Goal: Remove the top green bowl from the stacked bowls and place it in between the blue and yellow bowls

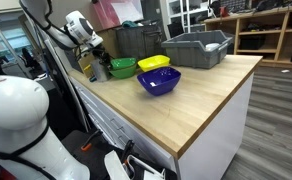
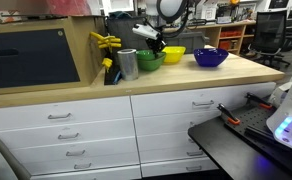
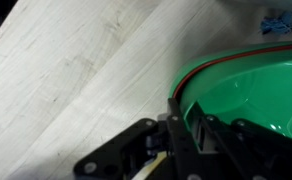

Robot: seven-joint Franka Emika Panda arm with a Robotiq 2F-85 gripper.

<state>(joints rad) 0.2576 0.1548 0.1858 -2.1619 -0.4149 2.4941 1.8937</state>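
Note:
The stacked green bowls (image 1: 123, 67) stand on the wooden counter next to a yellow bowl (image 1: 153, 63), with a blue bowl (image 1: 158, 81) nearer the front. All three also show in an exterior view: green (image 2: 149, 59), yellow (image 2: 173, 53) and blue (image 2: 210, 57). My gripper (image 2: 156, 42) is down at the green stack. In the wrist view the fingers (image 3: 186, 125) straddle the top green bowl's rim (image 3: 236, 65), one outside and one inside, closed on it. A thin red edge shows under that rim.
A metal cup (image 2: 128, 63) and a yellow tool (image 2: 106, 42) stand beside the green stack. Grey bins (image 1: 198, 48) sit at the back of the counter (image 1: 186, 110). A dark cabinet (image 2: 31, 55) rises at one end.

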